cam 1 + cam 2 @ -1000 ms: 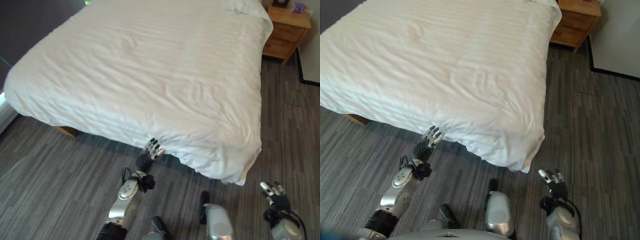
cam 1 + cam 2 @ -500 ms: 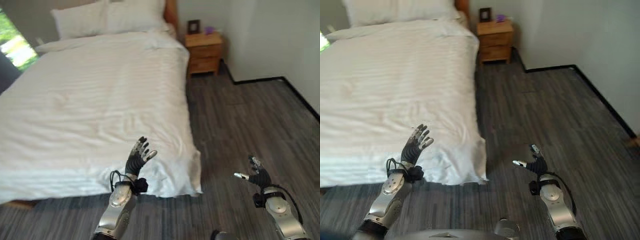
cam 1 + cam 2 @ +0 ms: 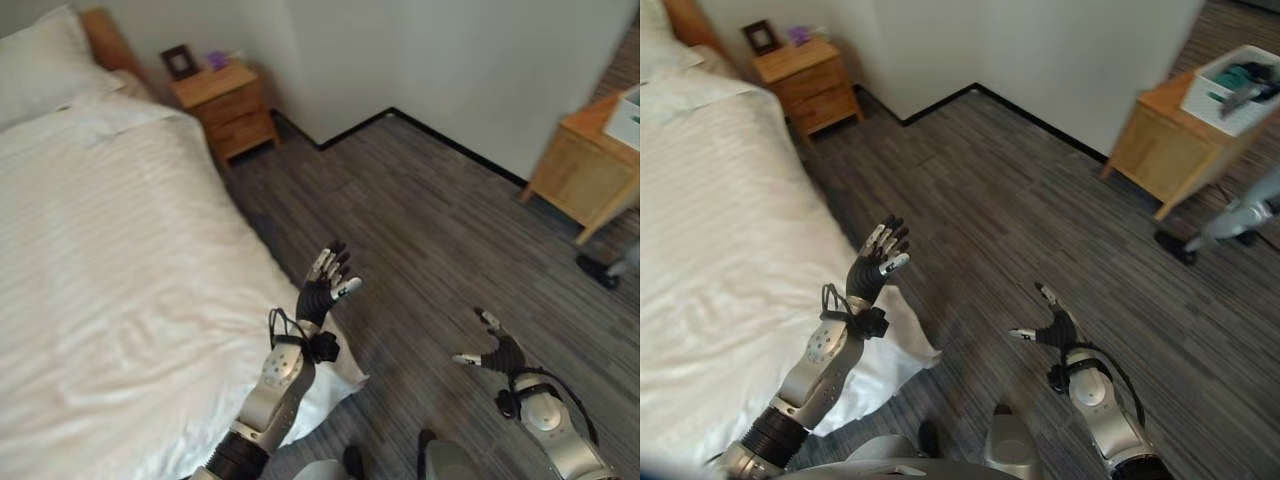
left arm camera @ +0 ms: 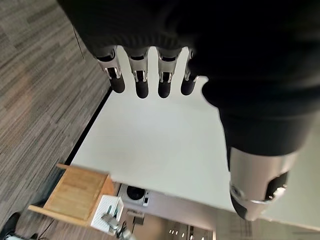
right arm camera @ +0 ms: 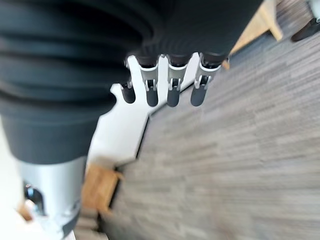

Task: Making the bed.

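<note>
The bed [image 3: 100, 260] with its smooth white striped duvet [image 3: 710, 230] lies at the left, a pillow [image 3: 40, 70] at its head. One duvet corner [image 3: 345, 375] hangs to the floor near me. My left hand [image 3: 325, 285] is raised above that corner, fingers straight and spread, holding nothing. My right hand [image 3: 497, 350] hovers high over the floor at the right, fingers spread and empty. In the left wrist view the fingers [image 4: 141, 82] are straight against a white wall; in the right wrist view the fingers [image 5: 172, 85] point over the floor.
A wooden nightstand [image 3: 222, 105] with a small frame stands by the headboard. A second wooden table [image 3: 1165, 140] with a white bin [image 3: 1240, 85] is at the far right. Grey plank floor [image 3: 430, 230] lies between bed and white wall [image 3: 430, 60].
The camera has swung to the right, so the bed has slid to the left and the far wall and wooden table have come in. Both hands stay raised and open.
</note>
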Robot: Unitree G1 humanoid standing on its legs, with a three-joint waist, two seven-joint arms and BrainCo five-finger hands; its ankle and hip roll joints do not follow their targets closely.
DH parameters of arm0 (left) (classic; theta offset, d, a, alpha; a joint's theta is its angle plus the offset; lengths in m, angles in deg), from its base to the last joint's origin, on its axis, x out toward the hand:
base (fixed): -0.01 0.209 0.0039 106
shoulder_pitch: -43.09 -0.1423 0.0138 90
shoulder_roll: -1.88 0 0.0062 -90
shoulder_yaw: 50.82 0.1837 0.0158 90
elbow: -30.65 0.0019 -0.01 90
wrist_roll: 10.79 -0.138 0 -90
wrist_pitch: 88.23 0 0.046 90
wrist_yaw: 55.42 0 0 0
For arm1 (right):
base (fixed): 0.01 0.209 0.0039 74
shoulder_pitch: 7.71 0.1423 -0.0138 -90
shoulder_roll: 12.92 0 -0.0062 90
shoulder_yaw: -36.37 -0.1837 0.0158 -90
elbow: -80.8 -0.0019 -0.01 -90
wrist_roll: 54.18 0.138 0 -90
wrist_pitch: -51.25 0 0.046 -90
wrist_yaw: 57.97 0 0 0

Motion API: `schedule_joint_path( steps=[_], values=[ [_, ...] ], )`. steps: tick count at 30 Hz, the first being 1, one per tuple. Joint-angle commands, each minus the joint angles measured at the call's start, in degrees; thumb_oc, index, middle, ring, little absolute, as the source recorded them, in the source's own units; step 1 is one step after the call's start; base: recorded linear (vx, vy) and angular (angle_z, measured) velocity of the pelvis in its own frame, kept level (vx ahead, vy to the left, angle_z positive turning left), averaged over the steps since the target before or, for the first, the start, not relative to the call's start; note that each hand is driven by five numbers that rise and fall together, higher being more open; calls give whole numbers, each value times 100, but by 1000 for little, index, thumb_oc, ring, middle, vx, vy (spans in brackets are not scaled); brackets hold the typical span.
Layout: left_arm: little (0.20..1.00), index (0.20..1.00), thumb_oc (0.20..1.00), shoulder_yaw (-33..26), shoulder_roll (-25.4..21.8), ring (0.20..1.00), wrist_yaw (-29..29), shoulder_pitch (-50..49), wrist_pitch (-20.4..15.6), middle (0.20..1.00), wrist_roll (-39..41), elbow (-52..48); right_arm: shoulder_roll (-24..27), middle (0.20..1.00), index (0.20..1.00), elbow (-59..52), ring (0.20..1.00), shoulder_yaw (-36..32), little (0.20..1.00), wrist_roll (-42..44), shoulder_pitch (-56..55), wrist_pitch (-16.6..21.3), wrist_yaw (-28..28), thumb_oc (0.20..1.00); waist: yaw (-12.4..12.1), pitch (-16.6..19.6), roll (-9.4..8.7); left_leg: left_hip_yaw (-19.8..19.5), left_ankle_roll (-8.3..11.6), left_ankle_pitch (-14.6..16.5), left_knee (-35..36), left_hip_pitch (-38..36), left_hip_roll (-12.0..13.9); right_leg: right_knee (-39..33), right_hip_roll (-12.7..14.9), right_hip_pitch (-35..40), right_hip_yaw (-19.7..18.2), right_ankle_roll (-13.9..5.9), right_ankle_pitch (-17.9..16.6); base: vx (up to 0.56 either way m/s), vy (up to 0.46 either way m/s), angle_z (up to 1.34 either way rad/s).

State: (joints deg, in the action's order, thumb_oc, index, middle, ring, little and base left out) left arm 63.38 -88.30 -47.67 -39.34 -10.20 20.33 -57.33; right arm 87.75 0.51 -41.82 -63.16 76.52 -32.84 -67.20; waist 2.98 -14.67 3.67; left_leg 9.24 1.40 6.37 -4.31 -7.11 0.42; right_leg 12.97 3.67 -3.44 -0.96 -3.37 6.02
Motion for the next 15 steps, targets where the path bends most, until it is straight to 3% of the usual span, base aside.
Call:
schedule_joint_path(
  steps=[1,2,4,6,8,9,10,13,14,15],
  values=[
    [1000,1000,1000,156,261,1000,46,368,-361,1000,-83,-112,169,1000,1000,-409,1000,-164,1000,121,-46,314,-172,1000,-43,-89,-157,-681,363,-1582,-2725,1261,429,-1353,-287,1245,-98,279,-68,-103,-259,-38],
    [1000,1000,1000,223,281,1000,134,451,-315,1000,-75,-113,201,1000,1000,-461,1000,-200,1000,152,-112,276,-247,1000,-75,-223,-254,-806,388,-1831,-3580,1861,304,-1409,-253,1286,-105,370,-144,-100,-247,-29],
    [1000,1000,1000,138,245,1000,276,445,-290,1000,-161,-142,233,1000,1000,-493,1000,-244,1000,207,-168,188,-282,1000,-133,-269,-405,-641,204,-1295,-4140,2599,75,-1564,-225,1452,-375,378,-131,82,-117,-32],
    [1000,1000,1000,76,268,1000,344,403,-339,1000,-95,-120,173,1000,1000,-467,1000,-183,1000,240,-131,151,-281,1000,-216,-179,-354,-539,159,-1112,-3355,2759,-28,-1658,-282,1544,-635,292,-72,317,74,-66],
    [1000,1000,1000,-5,324,1000,379,361,-362,1000,-69,-16,121,1000,1000,-448,1000,-92,1000,250,-85,145,-225,1000,-372,-126,-203,-681,71,-912,-1689,2302,-218,-1768,-327,1746,-902,140,59,461,195,-82],
    [1000,1000,1000,-37,342,1000,374,303,-350,1000,-86,46,147,1000,1000,-358,1000,-27,1000,211,18,125,-192,1000,-462,-72,-120,-894,70,-993,-818,2081,-366,-1797,-361,1819,-1018,63,154,404,137,-100],
    [1000,1000,1000,-42,349,1000,283,235,-362,1000,-61,40,170,1000,1000,-352,1000,-56,1000,188,-3,141,-156,1000,-494,-21,-69,-917,44,-1036,-237,1877,-311,-1797,-352,1836,-1047,0,185,407,82,-113],
    [1000,1000,1000,56,355,1000,118,100,-280,1000,12,42,177,1000,1000,-376,1000,-124,1000,20,-144,109,-74,1000,-444,204,-142,-840,-109,-1062,211,1443,-334,-1278,-274,1862,-862,-15,378,414,25,-76],
    [1000,1000,1000,79,314,1000,33,112,-214,1000,91,41,150,1000,1000,-398,1000,-72,1000,-135,-31,103,-48,1000,-463,223,-131,-880,-251,-940,456,1094,-330,-11,-285,1262,-633,-394,232,335,43,-50],
    [1000,1000,1000,83,317,1000,32,110,-213,1000,91,43,152,1000,1000,-397,1000,-74,1000,-134,-36,103,-48,1000,-463,241,-157,-880,-257,-905,475,1075,-364,9,-251,1266,-627,-397,287,342,1,-75]
  ],
)
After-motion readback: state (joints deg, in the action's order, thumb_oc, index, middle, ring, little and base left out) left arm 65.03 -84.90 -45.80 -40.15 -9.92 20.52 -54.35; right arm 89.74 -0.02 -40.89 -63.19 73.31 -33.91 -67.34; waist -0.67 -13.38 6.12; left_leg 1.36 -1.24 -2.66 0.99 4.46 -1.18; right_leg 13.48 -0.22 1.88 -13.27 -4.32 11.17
